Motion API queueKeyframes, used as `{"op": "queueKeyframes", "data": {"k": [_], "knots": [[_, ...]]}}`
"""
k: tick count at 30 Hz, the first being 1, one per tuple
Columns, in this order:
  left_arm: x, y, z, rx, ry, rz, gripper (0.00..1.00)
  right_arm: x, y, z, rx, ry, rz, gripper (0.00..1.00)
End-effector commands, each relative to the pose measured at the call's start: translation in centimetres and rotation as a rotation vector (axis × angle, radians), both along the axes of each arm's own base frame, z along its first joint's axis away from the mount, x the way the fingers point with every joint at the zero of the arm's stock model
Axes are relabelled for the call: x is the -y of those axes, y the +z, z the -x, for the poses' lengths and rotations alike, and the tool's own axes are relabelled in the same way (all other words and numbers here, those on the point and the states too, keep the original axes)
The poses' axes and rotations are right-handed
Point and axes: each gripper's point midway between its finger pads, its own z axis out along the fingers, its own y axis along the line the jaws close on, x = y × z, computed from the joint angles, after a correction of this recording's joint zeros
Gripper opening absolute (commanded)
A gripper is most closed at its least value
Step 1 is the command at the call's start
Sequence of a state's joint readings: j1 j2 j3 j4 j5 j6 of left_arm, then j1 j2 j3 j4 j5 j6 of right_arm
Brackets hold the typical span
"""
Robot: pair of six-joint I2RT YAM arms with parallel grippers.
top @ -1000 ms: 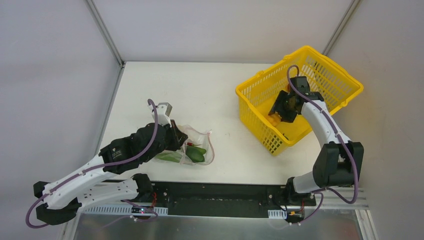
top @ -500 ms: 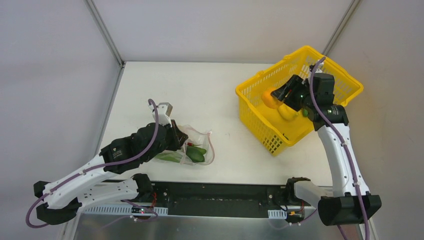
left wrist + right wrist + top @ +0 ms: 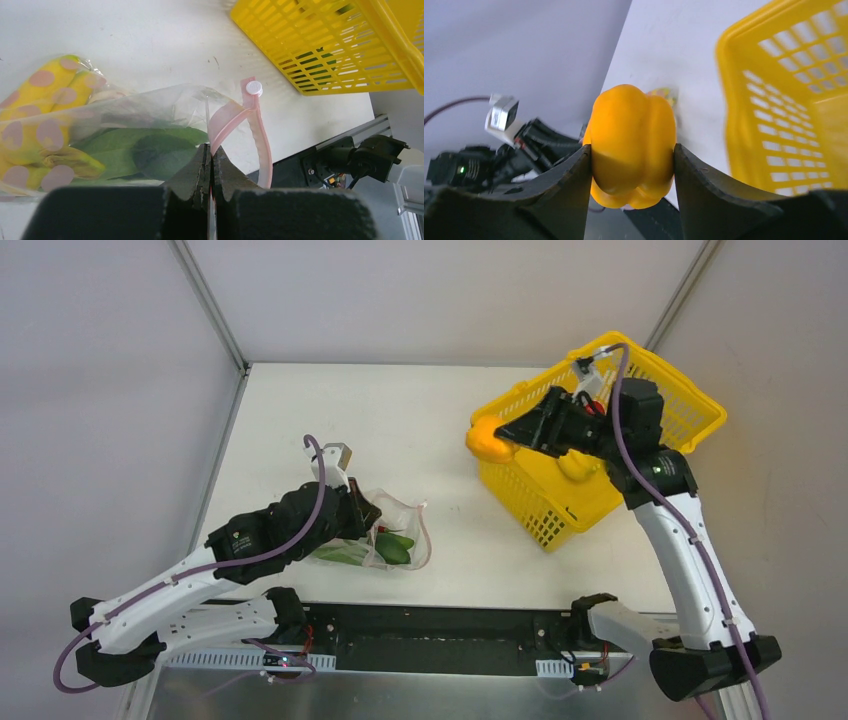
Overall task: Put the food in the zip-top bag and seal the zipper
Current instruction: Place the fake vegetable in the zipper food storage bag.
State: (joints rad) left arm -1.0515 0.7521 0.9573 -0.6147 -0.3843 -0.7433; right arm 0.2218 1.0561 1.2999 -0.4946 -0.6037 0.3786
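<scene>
Swung clear of the basket (image 3: 690,405) within 1 second, the right gripper (image 3: 508,433) clamps the orange pepper (image 3: 633,145) over the rim's left corner. The bag (image 3: 400,530) lies well to its left, mouth toward the basket, its zipper (image 3: 260,145) pinched in the closed left gripper (image 3: 212,160).

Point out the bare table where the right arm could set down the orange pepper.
Bare table between zip-top bag and yellow basket, plus the far stretch behind the bag. Crowded around the bag, under the left arm.
</scene>
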Motion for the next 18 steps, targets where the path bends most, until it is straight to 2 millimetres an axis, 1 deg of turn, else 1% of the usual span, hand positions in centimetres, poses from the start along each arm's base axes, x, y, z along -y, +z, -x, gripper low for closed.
{"op": "queueKeyframes", "data": {"k": [1,5,8,12,15,18], "knots": [[0.3,2.2,-0.4,0.032,0.005,0.060,0.02,-5.4,1.8,3.7,0.070,0.289,-0.008,0.51],[0.3,2.3,-0.4,0.034,0.008,0.061,0.02,-9.2,-0.3,6.1,0.058,0.428,0.063,0.51],[0.1,2.4,-0.4,0.035,0.011,0.065,0.02,-11.8,-2.2,8.6,0.049,0.553,0.129,0.51],[0.2,2.6,-0.4,0.036,0.010,0.071,0.02,-14.3,-5.4,9.8,0.046,0.601,0.243,0.52],[0.3,2.7,-0.4,0.038,0.009,0.075,0.02,-15.8,-6.7,10.3,0.047,0.617,0.272,0.52],[0.1,2.8,-0.4,0.038,0.011,0.076,0.02,-16.9,-7.7,11.0,0.058,0.644,0.305,0.52]]}}
